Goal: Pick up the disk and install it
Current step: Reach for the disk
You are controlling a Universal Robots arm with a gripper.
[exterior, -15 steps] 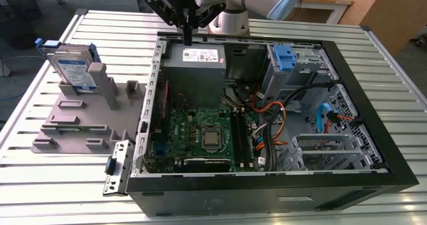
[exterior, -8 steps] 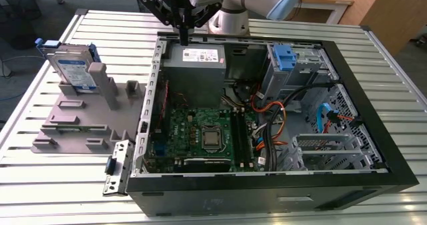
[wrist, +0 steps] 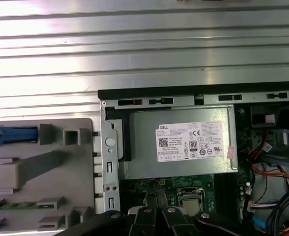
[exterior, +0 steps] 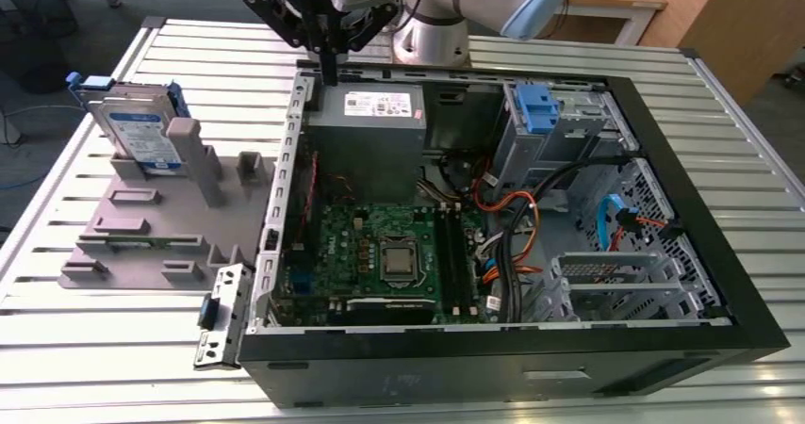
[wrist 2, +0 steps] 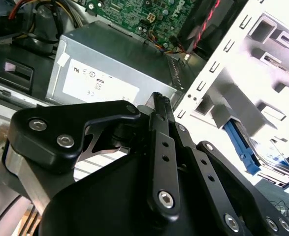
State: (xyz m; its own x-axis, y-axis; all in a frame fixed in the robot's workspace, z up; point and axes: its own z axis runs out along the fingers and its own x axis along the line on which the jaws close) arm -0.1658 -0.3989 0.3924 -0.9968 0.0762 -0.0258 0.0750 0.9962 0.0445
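The disk (exterior: 136, 128), a silver drive with a blue-and-white label in a blue carrier bracket, stands upright in a slot of the grey fixture (exterior: 126, 226) at the exterior view's left. In the second wrist view the disk (wrist 2: 263, 153) shows past the case's white wall. My gripper (exterior: 330, 75) hangs over the case's back left corner, just above the grey power supply (exterior: 373, 104) and to the right of the disk. Its fingers (wrist 2: 157, 105) are shut together with nothing between them. In the first wrist view the disk's blue bracket edge (wrist: 11, 135) lies beside the case.
The open black computer case (exterior: 704, 254) holds a green motherboard (exterior: 377, 245), cables and a metal drive bay with a blue latch (exterior: 534, 108). The fixture carries several upright grey posts (exterior: 204, 160). The slatted metal table (exterior: 113, 349) lies all around.
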